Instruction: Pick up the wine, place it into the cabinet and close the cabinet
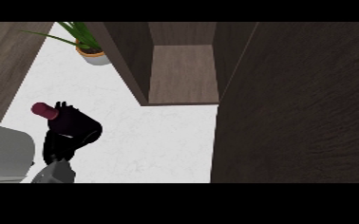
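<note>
You have one view, from the robot's head, looking steeply down at the white counter (154, 142), close above the open cabinet (182, 71) ahead.

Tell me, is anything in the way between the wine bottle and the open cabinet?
Nothing visible is. The left hand is curled round the wine bottle, and only bare white counter lies between it and the open cabinet. The potted plant stands off to the side.

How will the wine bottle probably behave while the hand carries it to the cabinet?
The wine bottle looks rigid and smooth, so it may slip in the left hand. It is tilted now; being round, it would likely roll if laid down.
</note>
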Robot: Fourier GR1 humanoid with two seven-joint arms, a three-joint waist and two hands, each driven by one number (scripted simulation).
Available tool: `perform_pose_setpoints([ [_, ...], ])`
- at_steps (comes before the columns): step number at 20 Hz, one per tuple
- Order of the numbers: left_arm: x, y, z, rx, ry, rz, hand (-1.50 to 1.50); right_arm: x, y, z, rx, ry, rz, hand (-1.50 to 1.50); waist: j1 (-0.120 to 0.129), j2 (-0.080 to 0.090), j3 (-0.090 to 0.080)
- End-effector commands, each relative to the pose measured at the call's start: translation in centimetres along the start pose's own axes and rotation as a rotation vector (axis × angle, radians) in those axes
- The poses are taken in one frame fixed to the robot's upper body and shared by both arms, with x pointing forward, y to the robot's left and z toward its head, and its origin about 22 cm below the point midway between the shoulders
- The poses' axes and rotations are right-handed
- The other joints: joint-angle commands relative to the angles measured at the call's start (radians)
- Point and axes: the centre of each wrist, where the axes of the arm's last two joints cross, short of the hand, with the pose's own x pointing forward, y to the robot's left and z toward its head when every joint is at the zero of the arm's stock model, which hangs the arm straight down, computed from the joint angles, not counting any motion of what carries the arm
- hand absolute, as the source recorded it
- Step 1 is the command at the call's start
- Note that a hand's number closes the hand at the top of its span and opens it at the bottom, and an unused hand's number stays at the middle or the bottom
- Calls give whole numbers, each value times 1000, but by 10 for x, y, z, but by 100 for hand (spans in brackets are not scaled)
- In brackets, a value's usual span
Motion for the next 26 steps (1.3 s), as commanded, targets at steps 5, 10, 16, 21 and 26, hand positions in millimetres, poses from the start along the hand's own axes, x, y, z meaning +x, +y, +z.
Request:
perform_pose_setpoints([
  [5,-8,-19,-9,-28,-31,28,150,49,1,41,50,-103,-39,-150,-4,0,0],
  [10,1,-23,-16,-9,-65,-75,150,34,-7,30,42,-88,-30,-150,7,2,1],
  [16,4,-40,-25,-52,-134,-90,150,35,0,33,22,-87,-43,-150,4,1,1],
  [21,-28,-39,21,-208,-172,-9,150,38,4,32,26,-76,-58,-150,18,-6,1],
  [26,-20,-40,49,-351,-234,51,150,30,-3,24,-19,-81,-34,-150,32,-9,3],
])
